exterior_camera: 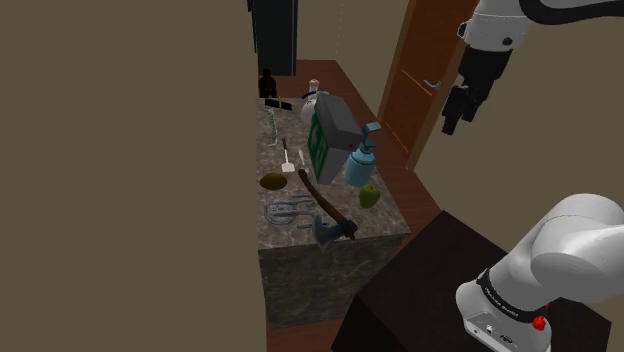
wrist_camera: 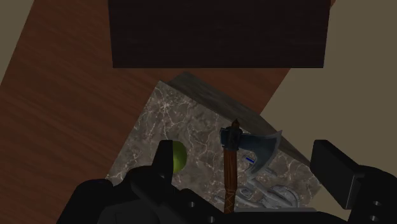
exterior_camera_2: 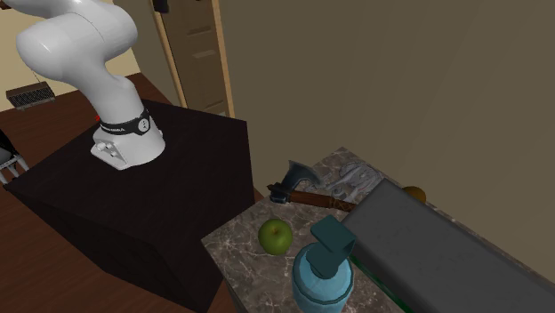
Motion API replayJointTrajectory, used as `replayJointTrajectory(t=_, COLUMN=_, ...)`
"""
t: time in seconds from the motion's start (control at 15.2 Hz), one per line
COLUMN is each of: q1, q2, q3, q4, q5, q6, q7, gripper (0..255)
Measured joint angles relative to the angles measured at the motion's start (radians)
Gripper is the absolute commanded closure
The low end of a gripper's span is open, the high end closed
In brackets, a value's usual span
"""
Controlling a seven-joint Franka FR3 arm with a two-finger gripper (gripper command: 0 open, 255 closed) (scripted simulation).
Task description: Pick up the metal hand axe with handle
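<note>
The hand axe (exterior_camera: pixel 330 218) lies flat at the near end of a marble-topped counter (exterior_camera: pixel 300 255). It has a brown handle and a blue-grey metal head (exterior_camera: pixel 326 232) close to the counter's front edge. In the second exterior view the axe (exterior_camera_2: pixel 302 188) lies between a green apple and a grey box. My gripper (exterior_camera: pixel 455 112) hangs high above and toward the shoulder view's right of the counter, near a brown door. In the wrist view the axe (wrist_camera: pixel 236 156) shows far below between my fingers (wrist_camera: pixel 164 163), which stand wide apart. My gripper (wrist_camera: pixel 248 170) is open and holds nothing.
Beside the axe are a green apple (exterior_camera: pixel 369 195), a blue soap dispenser (exterior_camera: pixel 360 160), a tilted grey box with a green face (exterior_camera: pixel 330 130), a brown oval thing (exterior_camera: pixel 272 182) and a metal piece (exterior_camera: pixel 286 211). The dark stand (exterior_camera_2: pixel 133 204) adjoins the counter. A wall flanks it.
</note>
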Motion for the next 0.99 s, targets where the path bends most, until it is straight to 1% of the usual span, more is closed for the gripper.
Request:
replayJointTrajectory(t=0.07, q1=0.000, q2=0.000, q3=0.000, q4=0.000, q5=0.000, q6=0.000, q7=0.000, gripper=0)
replayJointTrajectory(t=0.13, q1=0.001, q2=0.006, q3=0.002, q4=-0.012, q5=0.001, q6=0.018, q7=0.003, gripper=0)
replayJointTrajectory(t=0.33, q1=0.004, q2=0.026, q3=0.008, q4=-0.077, q5=0.003, q6=0.113, q7=0.012, gripper=0)
replayJointTrajectory(t=0.59, q1=0.010, q2=0.089, q3=0.020, q4=-0.148, q5=0.006, q6=0.262, q7=0.030, gripper=0)
replayJointTrajectory(t=0.99, q1=0.018, q2=0.247, q3=0.043, q4=-0.224, q5=0.010, q6=0.519, q7=0.064, gripper=0)
